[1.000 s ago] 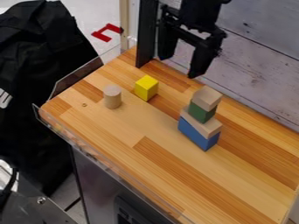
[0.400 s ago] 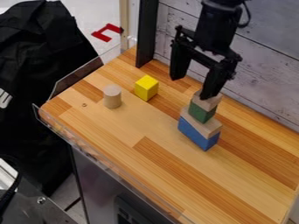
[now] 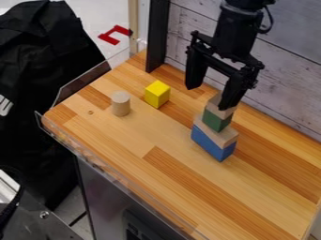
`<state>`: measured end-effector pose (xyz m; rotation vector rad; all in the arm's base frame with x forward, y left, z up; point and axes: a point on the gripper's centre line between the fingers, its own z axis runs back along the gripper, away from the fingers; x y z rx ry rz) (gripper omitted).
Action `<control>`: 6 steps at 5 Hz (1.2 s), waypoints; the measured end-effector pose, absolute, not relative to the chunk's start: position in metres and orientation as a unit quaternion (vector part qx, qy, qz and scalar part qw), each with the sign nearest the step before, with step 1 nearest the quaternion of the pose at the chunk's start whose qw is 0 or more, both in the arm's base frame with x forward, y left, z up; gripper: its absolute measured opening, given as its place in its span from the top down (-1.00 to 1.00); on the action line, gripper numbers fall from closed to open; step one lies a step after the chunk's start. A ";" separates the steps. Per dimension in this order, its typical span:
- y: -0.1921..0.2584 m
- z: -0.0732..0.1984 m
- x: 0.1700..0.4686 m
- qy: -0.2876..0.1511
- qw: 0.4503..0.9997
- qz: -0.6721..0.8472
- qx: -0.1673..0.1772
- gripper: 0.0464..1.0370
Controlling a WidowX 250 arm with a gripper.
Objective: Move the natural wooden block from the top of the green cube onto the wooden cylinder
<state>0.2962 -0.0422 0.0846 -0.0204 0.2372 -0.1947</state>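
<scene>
The black gripper [image 3: 209, 97] hangs open at the upper right, with nothing between its fingers. Its right finger overlaps the top of a block stack in the view; whether it touches cannot be told. From the top, the stack has a plain wooden block [image 3: 217, 108], a green block [image 3: 216, 121], a wider plain wooden block [image 3: 217, 135] and a blue block [image 3: 212, 144]. To the left of the gripper stand a yellow block [image 3: 157, 94] and an upright plain wooden cylinder [image 3: 121, 104].
The wooden tabletop [image 3: 156, 136] has a low clear rim along its left and front edges. A whitewashed plank wall [image 3: 288, 75] runs behind it, with a black upright post [image 3: 158, 37] at the back corner.
The gripper has moved right and down, from behind the stack to just over its top block. It stays open, and the blocks and cylinder have not moved.
</scene>
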 end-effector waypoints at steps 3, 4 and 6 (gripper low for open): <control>-0.051 0.072 0.296 0.140 0.987 -0.081 -0.020 -0.92; -0.051 0.064 0.298 0.150 0.986 -0.074 -0.021 -0.92; -0.049 0.064 0.301 0.143 0.987 -0.064 -0.025 -0.34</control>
